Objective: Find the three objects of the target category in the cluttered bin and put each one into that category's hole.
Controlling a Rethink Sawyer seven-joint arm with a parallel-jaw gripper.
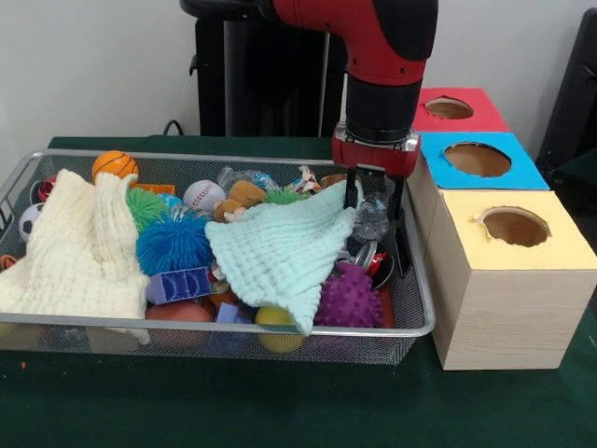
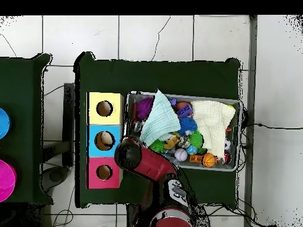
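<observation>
The wire mesh bin [image 1: 233,327] is full of toys and cloths; it also shows in the overhead view [image 2: 183,97]. My gripper [image 1: 375,210] is lowered into the bin's right end, next to the boxes. It is open, its jaws standing either side of a crumpled clear plastic bottle [image 1: 371,221]. Another clear bottle with a bluish label [image 1: 244,177] lies at the back middle. The blue-topped hole [image 1: 478,159] is in the middle box just right of the gripper. In the overhead view the blue-topped hole [image 2: 105,140] shows something pale inside, and the arm hides the gripper.
A mint cloth [image 1: 280,247] drapes the bin's middle and a cream muslin [image 1: 79,247] its left. Blue [image 1: 173,245] and purple [image 1: 350,299] spiky balls, a basketball [image 1: 114,165] and a baseball [image 1: 202,194] lie around. Red-topped [image 1: 450,108] and yellow-topped [image 1: 515,227] holes flank the blue one.
</observation>
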